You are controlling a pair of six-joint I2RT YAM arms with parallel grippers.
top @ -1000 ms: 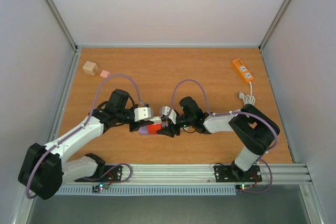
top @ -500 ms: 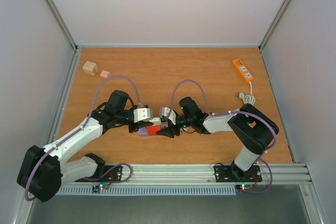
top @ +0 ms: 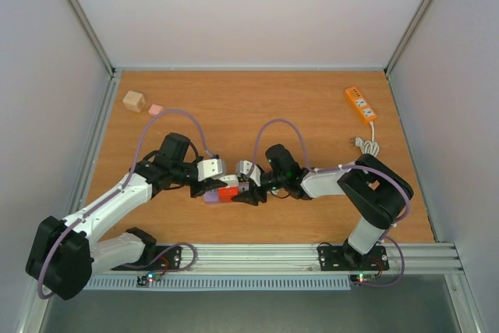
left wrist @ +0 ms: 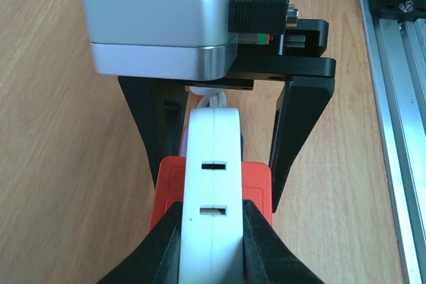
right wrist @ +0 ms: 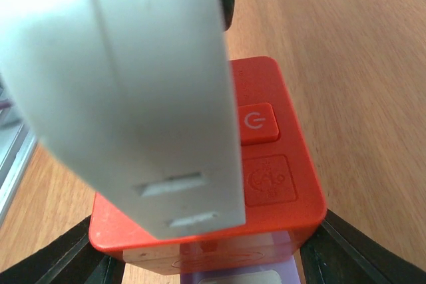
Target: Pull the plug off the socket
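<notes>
Plug, white: where is it seen?
— Against the red socket; whether its pins are seated inside cannot be told.
— How are both held?
— The plug is clamped by the left gripper. The socket is clamped at its sides by the right gripper. A purple piece is seen touching the socket.

The table is lit brightly and evenly from overhead, and only short, soft shadows are thrown under the arms on either side of the red socket. In the right wrist view the white plug above the socket is overexposed and blurred (it lies very close to the lens), while the socket itself is rendered sharp. In the left wrist view a soft sheen is seen on the silver camera housing beyond the socket.
</notes>
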